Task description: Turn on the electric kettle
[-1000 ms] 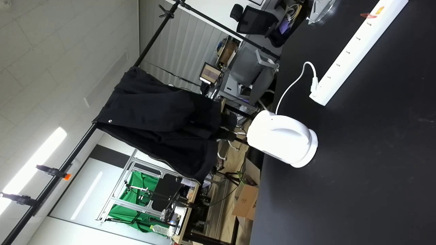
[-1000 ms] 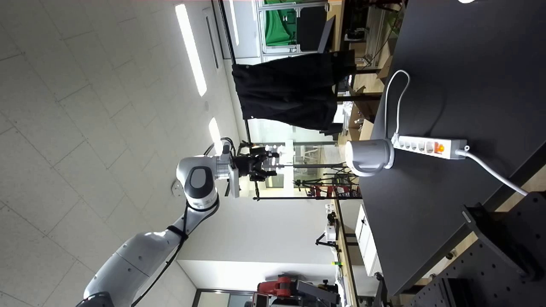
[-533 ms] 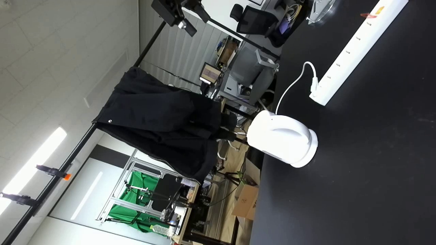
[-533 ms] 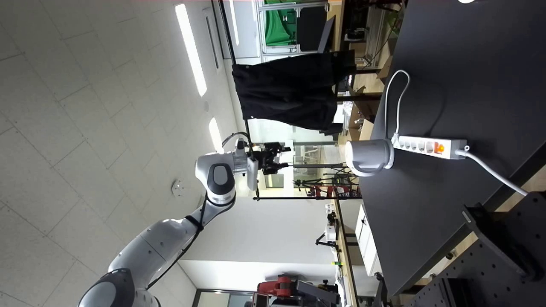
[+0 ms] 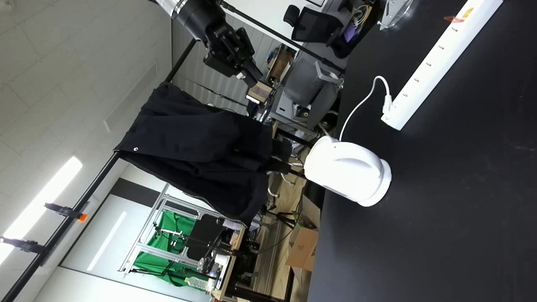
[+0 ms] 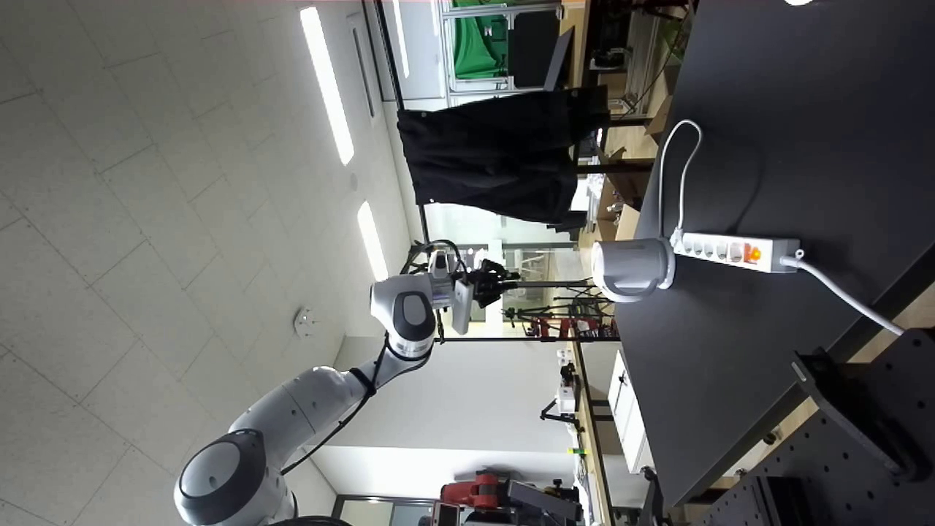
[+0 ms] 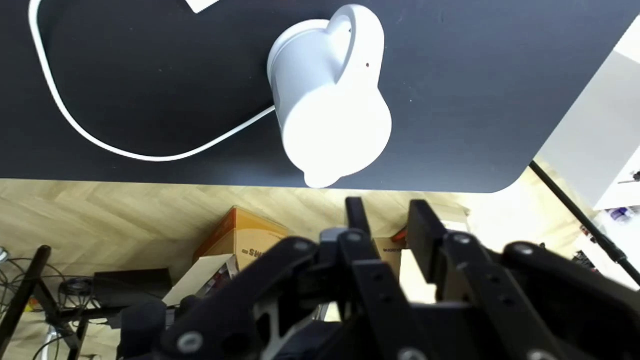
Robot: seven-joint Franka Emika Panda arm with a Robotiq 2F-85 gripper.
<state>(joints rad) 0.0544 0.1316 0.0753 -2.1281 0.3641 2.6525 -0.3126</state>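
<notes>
The electric kettle (image 5: pixel 348 172), glossy white, stands upright on the dark table in both sideways-turned exterior views. Seen from above in the wrist view, the kettle (image 7: pixel 335 125) has its loop handle (image 7: pixel 367 45) pointing away from my gripper, with a small dark dot on it. Its spout faces the table edge. My gripper (image 7: pixel 387 202) hangs in the air, higher than the kettle and apart from it. A gap shows between the black fingers (image 7: pixel 425 235), and nothing is in it. In an exterior view, my gripper (image 6: pixel 516 281) is well above the kettle's top side. The kettle's switch cannot be made out.
A thin white cord (image 7: pixel 150 157) runs from the kettle to a long white power strip (image 5: pixel 440 63), whose orange switch (image 6: pixel 752 253) glows. The dark table's edge (image 7: pixel 200 183) passes close to the kettle's spout. Cardboard boxes (image 7: pixel 245 240) lie on the floor beyond it.
The arm has come down towards the kettle, bringing my gripper into an exterior view where it was absent. Its fingers have drawn closer together. Kettle, cord and strip have not moved.
</notes>
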